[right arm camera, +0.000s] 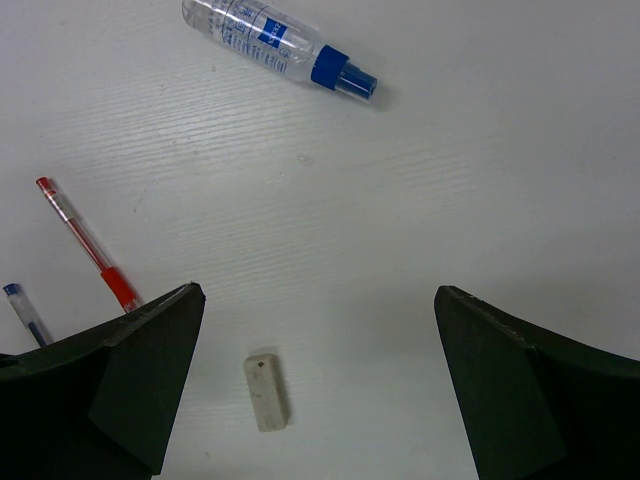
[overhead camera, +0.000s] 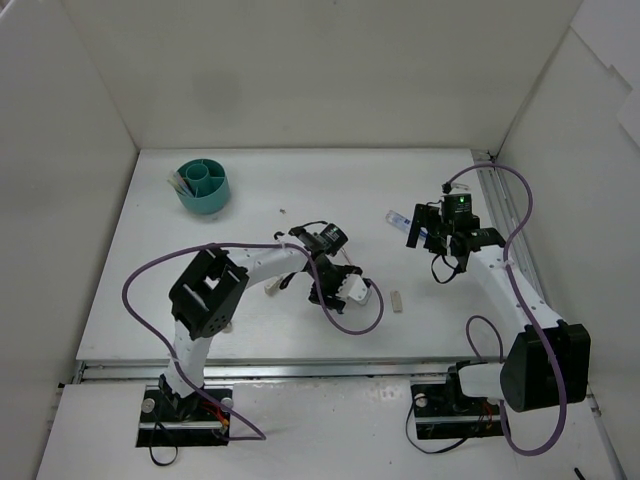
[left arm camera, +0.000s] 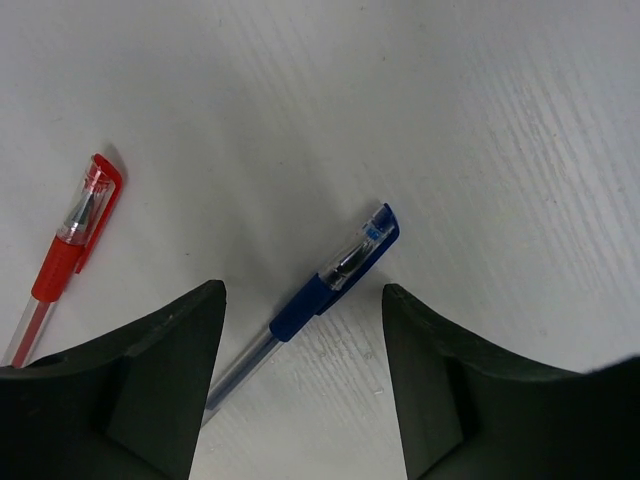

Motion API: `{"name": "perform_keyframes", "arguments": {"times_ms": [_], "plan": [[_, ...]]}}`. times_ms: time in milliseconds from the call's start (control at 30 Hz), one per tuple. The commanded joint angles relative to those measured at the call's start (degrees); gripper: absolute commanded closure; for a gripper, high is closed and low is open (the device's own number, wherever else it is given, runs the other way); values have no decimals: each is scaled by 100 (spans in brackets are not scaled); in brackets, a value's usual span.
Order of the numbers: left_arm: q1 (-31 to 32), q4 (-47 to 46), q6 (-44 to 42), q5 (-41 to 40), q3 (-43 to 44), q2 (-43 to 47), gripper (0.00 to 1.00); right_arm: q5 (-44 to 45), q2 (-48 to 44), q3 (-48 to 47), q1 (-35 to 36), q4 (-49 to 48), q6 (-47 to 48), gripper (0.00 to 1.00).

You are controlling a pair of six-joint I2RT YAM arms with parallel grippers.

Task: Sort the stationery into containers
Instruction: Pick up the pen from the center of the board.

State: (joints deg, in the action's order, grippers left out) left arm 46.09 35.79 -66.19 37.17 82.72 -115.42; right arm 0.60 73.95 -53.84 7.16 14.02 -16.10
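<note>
A blue pen (left arm camera: 330, 285) lies flat on the white table, and my left gripper (left arm camera: 302, 300) stands over it, open, a finger on each side. Its clear barrel runs down toward the left finger; neither finger presses on it. A red pen (left arm camera: 75, 245) lies to the left. From above, the left gripper (overhead camera: 325, 293) is mid-table. My right gripper (right arm camera: 315, 300) hangs open and empty above a beige eraser (right arm camera: 266, 392). The blue-white tube (right arm camera: 280, 48) lies beyond it, and the red pen (right arm camera: 90, 248) lies to its left. The teal cup (overhead camera: 204, 186) stands at the far left.
The eraser (overhead camera: 397, 300) lies between the two arms near the table's front edge. White walls close in the table on the left, back and right. A metal rail (overhead camera: 500, 215) runs along the right side, by the right gripper (overhead camera: 432, 245).
</note>
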Motion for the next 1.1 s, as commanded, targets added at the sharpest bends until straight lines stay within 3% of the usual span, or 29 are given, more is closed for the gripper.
{"name": "perform_keyframes", "arguments": {"times_ms": [0, 67, 200, 333, 433, 467, 667, 767, 867, 1067], "plan": [[102, -230, 36, -69, -36, 160, 43, -7, -144, 5, -30, -154, -25, 2], [102, -283, 89, -87, -107, 133, 46, -16, -162, 6, -22, -154, -34, 2], [102, -266, 265, 10, -63, 28, 69, -16, -267, 32, -30, -163, -43, 2], [155, -38, 309, 97, 25, -86, 74, -16, -390, 84, -22, -154, -69, 2], [155, 191, 344, 211, 147, -174, 88, -7, -531, 155, -30, -154, -86, 2], [103, 244, 361, 273, 192, -183, 98, -7, -618, 181, -22, -163, -87, 2], [-266, 491, 712, 923, 587, -26, 100, 10, -1013, 366, -39, -154, -113, 2], [-573, 61, 1335, 1178, 579, 386, 100, 19, -1198, 427, -30, -163, -130, 2], [-1083, -1088, 2450, 1442, 334, 991, 100, 54, -1356, 454, -30, -163, -87, 2], [-2357, -4498, 5008, 1286, -527, 2145, 100, 177, -1594, 480, -30, -163, -60, 2]]}}
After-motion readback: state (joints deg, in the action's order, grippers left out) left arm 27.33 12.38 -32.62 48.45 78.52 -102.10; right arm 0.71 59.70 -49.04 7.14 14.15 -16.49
